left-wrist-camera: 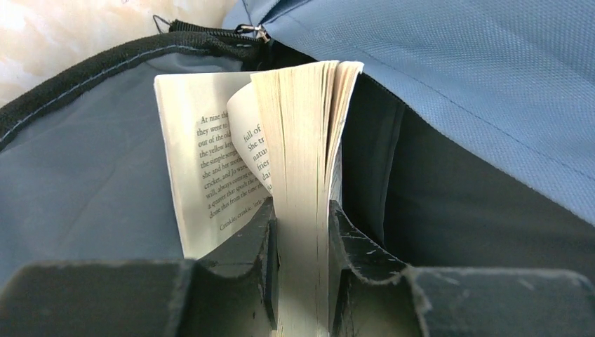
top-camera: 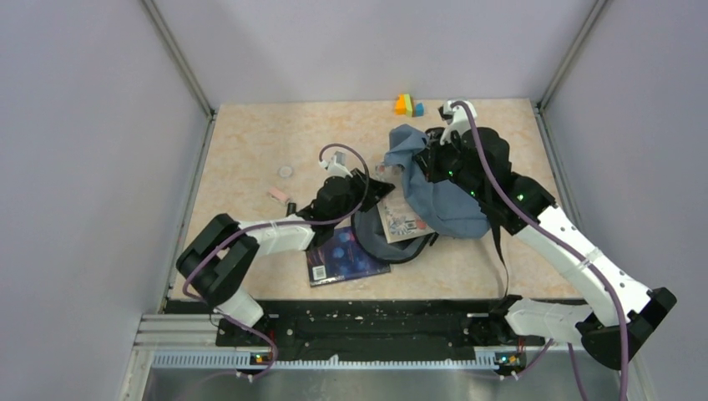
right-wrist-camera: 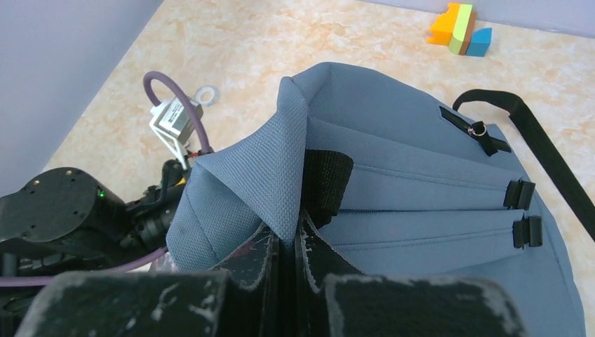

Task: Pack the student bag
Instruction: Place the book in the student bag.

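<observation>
- The student bag [top-camera: 447, 205] lies on the right half of the table [top-camera: 250, 134], nearer the far edge than the near one. It is grey-blue, crumpled, and its black-zippered mouth gapes towards the middle of the table.
- The right gripper [right-wrist-camera: 288, 239] is up over the bag's far-left part, its fingers pressed together on a peaked fold of the grey-blue cloth. The fold stands up in a ridge above the rest of the bag.
- From the right wrist you can see two zipper lines with black pulls running across the bag's front, and a black strap trailing off onto the table on the right.
- The left gripper [left-wrist-camera: 300, 214] reaches in from the left and is clamped on a thick paperback [left-wrist-camera: 302, 126], one finger on each side of the page block.
- The paperback stands edge-up between those fingers with a few printed pages curling loose on the left. It sits right in the bag's mouth, with grey lining to the left and the dark interior to the right.
- A dark blue book [top-camera: 344, 257] lies flat near the near edge, just left of the bag's opening and partly under the left arm.
- A cluster of coloured blocks [top-camera: 408, 105] sits at the far edge, well clear of the bag.
- A small pale ring [top-camera: 285, 171] and a little pink piece [top-camera: 279, 195] lie on the left half, apart from everything else.
</observation>
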`<state>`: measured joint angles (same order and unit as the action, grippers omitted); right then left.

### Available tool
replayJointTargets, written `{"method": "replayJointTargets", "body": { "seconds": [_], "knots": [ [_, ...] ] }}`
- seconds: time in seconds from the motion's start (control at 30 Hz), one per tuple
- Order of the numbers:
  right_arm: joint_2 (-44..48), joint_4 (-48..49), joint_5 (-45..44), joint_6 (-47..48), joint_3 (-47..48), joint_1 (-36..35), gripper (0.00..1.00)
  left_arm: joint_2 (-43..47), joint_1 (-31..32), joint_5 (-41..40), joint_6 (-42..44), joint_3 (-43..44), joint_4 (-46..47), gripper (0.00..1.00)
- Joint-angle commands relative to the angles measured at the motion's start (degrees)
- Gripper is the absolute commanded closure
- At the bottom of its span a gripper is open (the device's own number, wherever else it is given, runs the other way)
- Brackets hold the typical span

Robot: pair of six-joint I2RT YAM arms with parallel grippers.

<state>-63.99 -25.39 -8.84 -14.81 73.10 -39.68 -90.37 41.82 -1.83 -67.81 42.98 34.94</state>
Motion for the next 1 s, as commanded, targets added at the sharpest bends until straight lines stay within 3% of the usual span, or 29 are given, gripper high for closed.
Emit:
{"method": "replayJointTargets", "body": {
  "seconds": [0.0,0.27,0.57,0.63,0.7,0.83,0.93,0.97],
  "knots": [
    [4.34,11.86,3.15,-1.82,2.11,0.13,1.0,-4.15,-0.96,-6.55,-0.7,6.58,11.27,1.0],
    [3.17,12.4,4.54,-1.81,1.38,0.13,1.0,-9.99,-0.98,-10.69,2.29,13.36,9.19,1.0],
    [0.63,13.65,-0.85,1.23,0.39,0.09,1.0,-23.21,5.2,-5.75,1.02,24.6,9.88,0.98],
    [0.33,13.32,-2.43,2.12,0.3,0.13,1.0,-23.98,5.39,-5.75,1.4,24.64,9.48,0.89],
    [0.36,13.23,-3.36,2.83,0.0,0.13,1.0,-22.63,5.18,-6.91,3.76,23.55,7.86,0.73],
    [0.81,13.21,-5.18,3.93,-0.56,0.11,1.0,-15.95,4.76,-10.47,12.9,21.76,-1.77,0.46],
    [1.23,12.98,-7.43,4.85,-0.94,0.13,1.0,-9.35,4.67,-15.17,18.91,18.71,-7.85,0.15],
    [1.42,12.84,-8.12,5.15,-1.11,0.13,1.0,-7.37,4.69,-16.99,20.51,17.45,-9.32,0.11]
  ]
}}
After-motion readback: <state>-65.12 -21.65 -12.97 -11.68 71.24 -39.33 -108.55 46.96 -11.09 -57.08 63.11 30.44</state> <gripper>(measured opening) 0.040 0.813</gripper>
